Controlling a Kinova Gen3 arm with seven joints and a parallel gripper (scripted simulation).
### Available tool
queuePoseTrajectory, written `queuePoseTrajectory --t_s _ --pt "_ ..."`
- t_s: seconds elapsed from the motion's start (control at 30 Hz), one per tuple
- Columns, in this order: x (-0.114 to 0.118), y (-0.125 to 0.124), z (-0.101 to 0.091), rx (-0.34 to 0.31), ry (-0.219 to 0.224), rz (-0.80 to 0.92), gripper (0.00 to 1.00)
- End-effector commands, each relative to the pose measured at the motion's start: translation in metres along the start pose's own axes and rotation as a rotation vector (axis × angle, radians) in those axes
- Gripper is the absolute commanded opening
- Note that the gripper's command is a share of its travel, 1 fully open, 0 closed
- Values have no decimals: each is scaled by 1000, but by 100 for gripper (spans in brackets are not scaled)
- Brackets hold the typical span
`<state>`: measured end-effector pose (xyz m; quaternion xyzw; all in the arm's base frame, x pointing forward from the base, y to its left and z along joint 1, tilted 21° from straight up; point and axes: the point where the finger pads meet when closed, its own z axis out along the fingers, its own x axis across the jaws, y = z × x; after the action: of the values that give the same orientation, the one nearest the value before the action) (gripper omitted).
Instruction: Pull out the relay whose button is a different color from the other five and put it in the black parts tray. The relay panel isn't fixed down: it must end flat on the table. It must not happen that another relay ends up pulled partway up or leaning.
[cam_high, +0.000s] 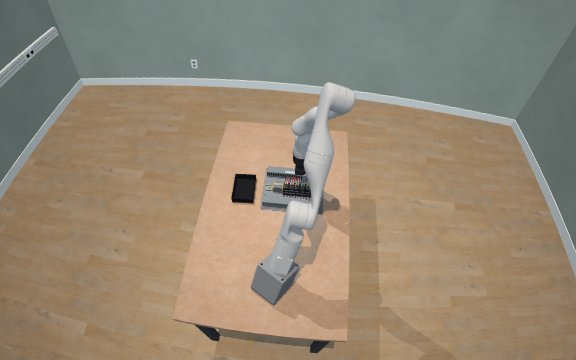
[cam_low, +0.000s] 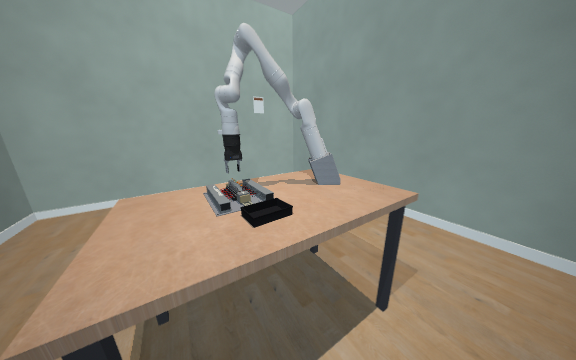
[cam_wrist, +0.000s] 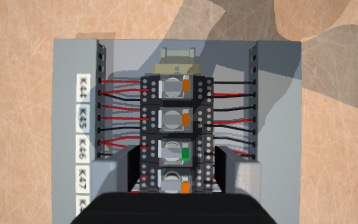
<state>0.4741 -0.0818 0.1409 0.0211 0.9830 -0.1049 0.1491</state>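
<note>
The relay panel (cam_high: 272, 203) (cam_low: 218, 201) (cam_wrist: 279, 130) appears to lie flat on the table. In the wrist view four relays show in a column: the relay with the green button (cam_wrist: 172, 151) is third from the top, in line with label K46, seated in its socket. The relays above it (cam_wrist: 172, 120) and below it (cam_wrist: 171, 181) have orange buttons; the rest of the row is hidden by the gripper body. My gripper (cam_low: 233, 169) (cam_wrist: 177, 161) is open and empty above the panel, its fingers astride the row around the green and lower orange relays. The black parts tray (cam_high: 234, 189) (cam_low: 272, 215) looks empty.
Grey wire ducts (cam_wrist: 255, 110) run along both sides of the relay row, with red and black wires between. A beige end clamp (cam_wrist: 177, 69) stands at the top end of the row. The tray stands beside the panel, left of it in the top view.
</note>
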Motion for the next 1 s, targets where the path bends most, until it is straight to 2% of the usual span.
queuePoseTrajectory --t_s 0.0,0.97 --pt "-1 1 -1 -5 -5 0 98" --pt "-3 3 -3 -5 -5 0 98"
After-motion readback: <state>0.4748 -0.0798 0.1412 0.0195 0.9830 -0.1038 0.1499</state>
